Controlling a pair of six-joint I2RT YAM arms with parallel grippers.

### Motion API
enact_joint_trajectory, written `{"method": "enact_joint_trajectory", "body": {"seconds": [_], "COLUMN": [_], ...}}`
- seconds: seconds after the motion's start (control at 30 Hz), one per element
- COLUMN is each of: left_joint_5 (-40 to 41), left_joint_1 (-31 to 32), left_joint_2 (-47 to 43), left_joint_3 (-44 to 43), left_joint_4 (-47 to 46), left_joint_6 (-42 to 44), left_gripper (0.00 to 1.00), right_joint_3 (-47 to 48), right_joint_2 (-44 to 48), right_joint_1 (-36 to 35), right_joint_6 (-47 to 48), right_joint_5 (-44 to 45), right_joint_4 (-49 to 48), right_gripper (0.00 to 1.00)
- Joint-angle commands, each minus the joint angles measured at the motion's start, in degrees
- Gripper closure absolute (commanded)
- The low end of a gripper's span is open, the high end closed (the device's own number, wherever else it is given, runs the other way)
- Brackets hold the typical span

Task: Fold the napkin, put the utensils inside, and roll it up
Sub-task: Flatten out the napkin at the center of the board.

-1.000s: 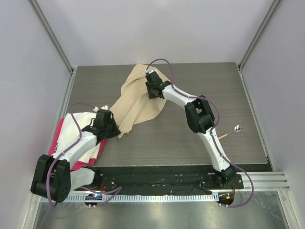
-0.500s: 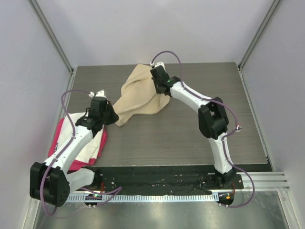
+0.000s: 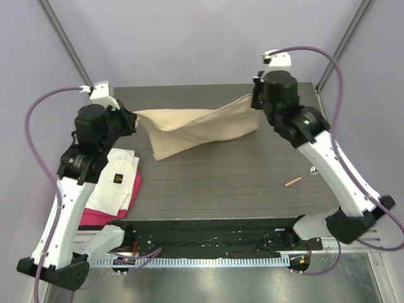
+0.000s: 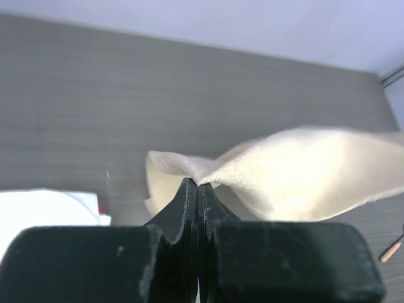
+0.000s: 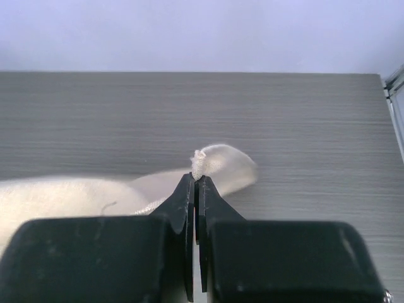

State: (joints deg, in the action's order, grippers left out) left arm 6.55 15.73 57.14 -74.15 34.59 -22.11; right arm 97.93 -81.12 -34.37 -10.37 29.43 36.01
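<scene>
The beige napkin (image 3: 196,129) hangs stretched in the air between my two grippers, sagging over the back half of the table. My left gripper (image 3: 134,118) is shut on its left corner; the wrist view shows the left gripper (image 4: 197,184) pinching the napkin (image 4: 303,173). My right gripper (image 3: 254,101) is shut on the right corner. In the right wrist view a tuft of the napkin (image 5: 222,165) pokes up from the right gripper (image 5: 196,178). The spoon (image 3: 302,177), one of the utensils, lies on the table at the right, its bowl mostly in view beside my right arm.
A white cloth with a dark logo (image 3: 117,178) lies on a pink-red cloth (image 3: 101,218) at the table's left front. The dark grey table (image 3: 221,183) is walled by light panels on three sides. A metal rail (image 3: 208,259) runs along the near edge.
Both arms have risen and spread apart, lifting the napkin off the table and pulling it out wide between them. The right gripper closed on its corner during this time.
</scene>
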Motion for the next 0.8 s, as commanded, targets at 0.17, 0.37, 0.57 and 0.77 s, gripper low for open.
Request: {"method": "enact_joint_trajectory", "body": {"seconds": [0.17, 0.37, 0.57, 0.77], "left_joint_5": [-3.5, -6.2, -13.9, -10.6], "left_joint_1": [-0.3, -0.3, -0.3, -0.3], "left_joint_2": [-8.7, -9.6, -3.9, 7.8], "left_joint_3": [-18.5, -25.3, -24.4, -23.2], "left_joint_4": [9.4, 9.4, 6.3, 2.4], "left_joint_6": [5.1, 3.0, 0.7, 0.5], "left_gripper": [1.0, 1.0, 1.0, 1.0], "right_joint_3": [6.7, 11.9, 11.8, 10.3], "right_joint_2": [19.5, 23.4, 18.4, 8.5], "right_joint_1": [0.2, 0.2, 0.3, 2.5], "right_joint_6": [-4.8, -3.5, -0.2, 3.6], "right_joint_5": [-2.3, -1.0, 1.6, 7.2], "right_joint_4": [11.7, 11.4, 9.0, 3.5], "right_gripper": [0.99, 0.99, 0.99, 0.99]}}
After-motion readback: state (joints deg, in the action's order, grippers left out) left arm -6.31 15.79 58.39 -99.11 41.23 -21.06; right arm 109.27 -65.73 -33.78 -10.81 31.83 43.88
